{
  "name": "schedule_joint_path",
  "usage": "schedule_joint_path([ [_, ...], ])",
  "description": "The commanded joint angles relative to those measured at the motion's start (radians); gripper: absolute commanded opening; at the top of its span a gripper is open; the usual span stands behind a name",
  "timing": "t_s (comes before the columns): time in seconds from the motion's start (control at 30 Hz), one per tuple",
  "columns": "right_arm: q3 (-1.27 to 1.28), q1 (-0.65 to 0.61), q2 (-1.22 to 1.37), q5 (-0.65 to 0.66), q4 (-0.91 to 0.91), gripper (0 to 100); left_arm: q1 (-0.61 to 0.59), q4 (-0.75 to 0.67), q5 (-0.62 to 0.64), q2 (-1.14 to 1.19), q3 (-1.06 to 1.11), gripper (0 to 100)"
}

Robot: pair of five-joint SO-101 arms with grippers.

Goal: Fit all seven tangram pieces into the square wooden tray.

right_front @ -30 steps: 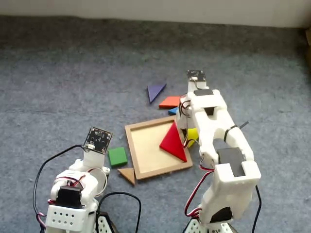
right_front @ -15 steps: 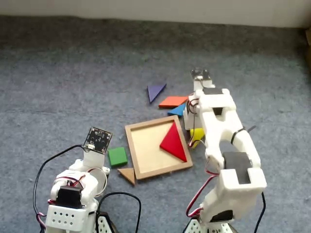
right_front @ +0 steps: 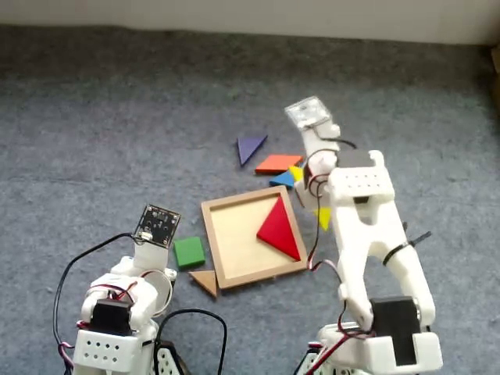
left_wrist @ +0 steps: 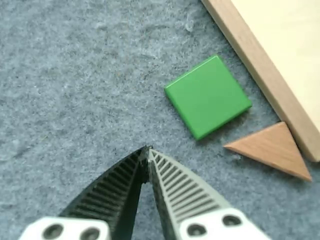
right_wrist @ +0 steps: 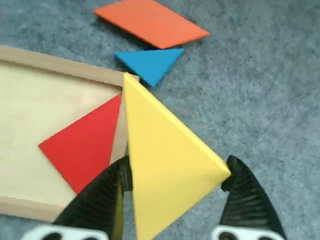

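Grey carpet (right_front: 117,117) covered the whole work surface. Nearest, the left gripper (left_wrist: 148,152) hung low over it with its fingers pressed together on nothing. Just ahead of it lay the green square (left_wrist: 208,96) and the tan triangle (left_wrist: 270,150), the triangle's edge against the wooden tray (right_front: 211,242). The red triangle (right_front: 279,226) lay flat inside the tray, along its right side. Beside that rim, the right gripper (right_wrist: 177,167) clamped the yellow triangle (right_wrist: 160,155) by its edges, one tip overlapping the tray's corner. Beyond lay the blue triangle (right_wrist: 150,62), the orange parallelogram (right_wrist: 150,22) and, farthest, the purple triangle (right_front: 250,146).
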Motion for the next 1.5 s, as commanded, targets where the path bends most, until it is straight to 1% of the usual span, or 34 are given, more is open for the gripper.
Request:
schedule_joint_path([
  [0.0,0.096,-0.136,-0.16,0.153,0.028,14.2,-0.013,0.006,-0.008,-0.03,0.021,1],
  [0.1,0.199,-0.22,-0.245,0.252,0.03,14.2,-0.013,0.006,-0.008,-0.03,0.021,1],
  [0.23,0.285,-0.308,-0.294,0.325,0.027,14.2,-0.013,0.006,-0.008,-0.03,0.021,1],
  [0.4,0.297,-0.4,-0.292,0.416,0.027,14.2,-0.013,0.006,-0.008,-0.03,0.021,1],
  [0.6,0.302,-0.463,-0.291,0.503,0.004,14.2,-0.013,0.006,-0.008,-0.03,0.021,1],
  [0.73,0.298,-0.458,-0.248,0.505,-0.041,14.6,-0.013,0.006,-0.008,-0.03,0.021,1],
  [0.83,0.292,-0.461,-0.18,0.505,-0.042,15.9,-0.013,0.006,-0.008,-0.03,0.021,1],
  [1.0,0.292,-0.463,-0.125,0.499,-0.036,30.7,-0.013,0.006,-0.008,-0.03,0.021,1],
  [1.03,0.294,-0.464,-0.125,0.499,-0.035,32.4,-0.013,0.006,-0.008,-0.03,0.021,1],
  [1.23,0.286,-0.463,-0.127,0.499,0.03,32.5,-0.013,0.006,-0.008,-0.03,0.021,1],
  [1.37,0.268,-0.46,-0.168,0.499,0.038,32.4,-0.013,0.006,-0.008,-0.03,0.021,1],
  [1.43,0.265,-0.458,-0.203,0.488,0.039,30.1,-0.013,0.006,-0.008,-0.03,0.021,1],
  [1.47,0.265,-0.458,-0.222,0.459,0.036,26.8,-0.013,0.006,-0.008,-0.03,0.021,1],
])
